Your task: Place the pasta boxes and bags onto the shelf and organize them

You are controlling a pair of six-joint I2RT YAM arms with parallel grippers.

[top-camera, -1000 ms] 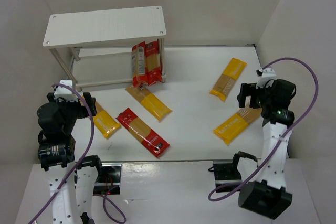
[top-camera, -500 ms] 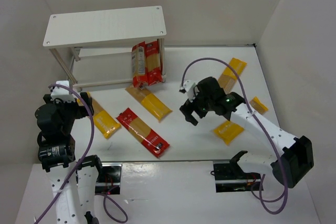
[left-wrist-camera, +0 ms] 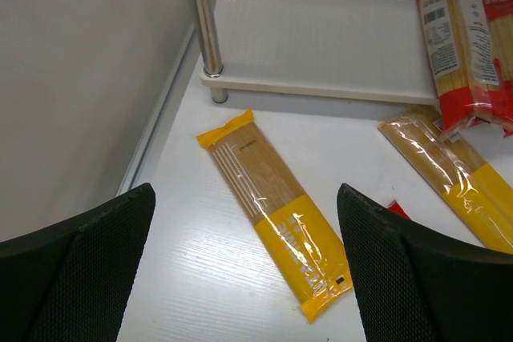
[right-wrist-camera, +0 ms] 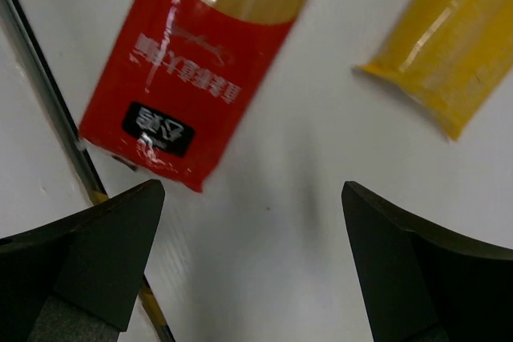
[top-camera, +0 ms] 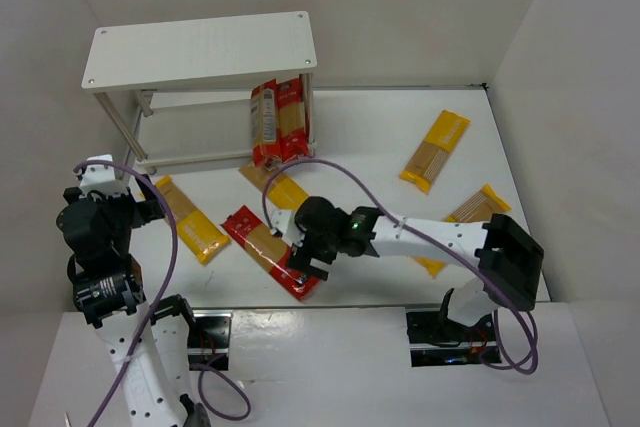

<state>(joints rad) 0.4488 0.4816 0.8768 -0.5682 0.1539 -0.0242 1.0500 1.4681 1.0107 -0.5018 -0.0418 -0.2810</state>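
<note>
Right gripper: fingers spread, empty, over near end of red pack on table.
Left gripper: spread, empty, above left yellow pack, flat on table.
Middle yellow pack: flat, just beyond red pack.
Right yellow packs: 2, flat, apart.
Shelf: 2 leaning red packs at right end.

Packs lie before the shelf (two are on it).
</note>
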